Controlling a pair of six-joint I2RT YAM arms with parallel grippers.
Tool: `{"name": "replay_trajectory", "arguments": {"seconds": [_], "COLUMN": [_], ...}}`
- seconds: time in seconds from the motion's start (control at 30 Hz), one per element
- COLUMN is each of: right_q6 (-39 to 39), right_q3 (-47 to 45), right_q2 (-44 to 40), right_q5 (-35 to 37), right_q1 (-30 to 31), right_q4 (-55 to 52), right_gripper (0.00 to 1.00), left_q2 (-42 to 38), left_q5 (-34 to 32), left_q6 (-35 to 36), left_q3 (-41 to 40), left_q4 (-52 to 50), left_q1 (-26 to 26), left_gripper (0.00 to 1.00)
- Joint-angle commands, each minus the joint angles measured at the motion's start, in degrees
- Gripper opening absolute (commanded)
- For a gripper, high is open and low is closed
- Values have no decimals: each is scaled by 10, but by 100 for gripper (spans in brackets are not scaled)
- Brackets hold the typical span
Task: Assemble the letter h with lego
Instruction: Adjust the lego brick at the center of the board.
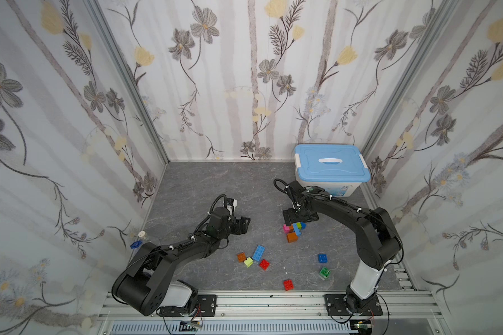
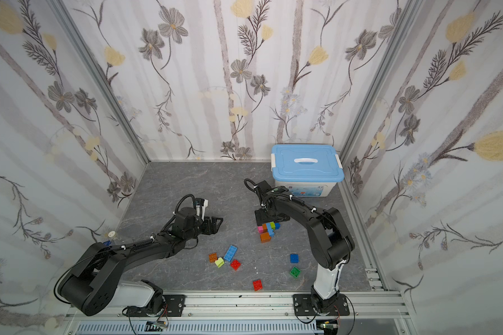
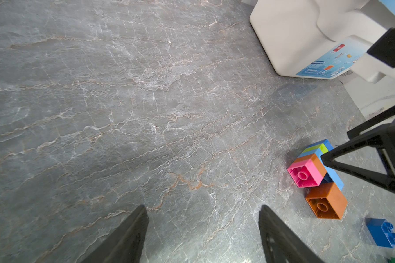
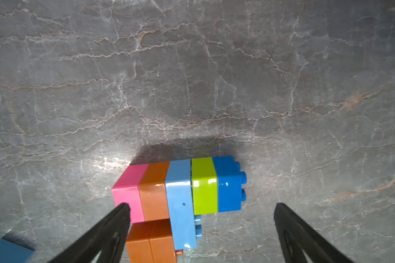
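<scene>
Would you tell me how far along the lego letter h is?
Done: the h-shaped stack lies on its side, a five-brick stem plus a two-orange leg on the long light-blue brick. In hand: nothing; right gripper open around it, left gripper open over bare table. Left: probably only retreating; loose bricks look spare.

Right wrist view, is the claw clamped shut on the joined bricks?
No, the right claw stands wide open, with bare table showing between one finger and the blue brick.

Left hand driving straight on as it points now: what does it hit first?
The left hand likely meets bare tabletop first; the brick assembly and storage box sit off to one side.
</scene>
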Motion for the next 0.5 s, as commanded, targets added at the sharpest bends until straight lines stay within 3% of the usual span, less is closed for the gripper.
{"name": "replay_trajectory", "arguments": {"seconds": [0.0,0.13,0.27,0.33,0.4,0.47], "right_q6": [21,15,9,11,12,9], "right_q3": [3,4,-12,-32,-47,-61], "right_q2": [11,7,-48,-79,-99,-109], "right_q5": [-20,-27,-58,-96,-106,-91], "right_q1": [0,-5,-35,-69,-98,-119], "right_q4": [10,8,17,28,27,23], "right_gripper": [99,99,98,81,54,44], "left_q2": [-1,32,79,107,131,162], "left_q5": [-1,36,29,7,-10,-14], "left_q6": [2,-35,-50,-58,-87,-111], "left_q3": [2,47,111,152,186,205], "left_q4": [9,-6,-22,-54,-82,-82], "left_q1": [0,-18,-105,-148,-170,-182], "left_gripper": [79,76,72,69,62,57]}}
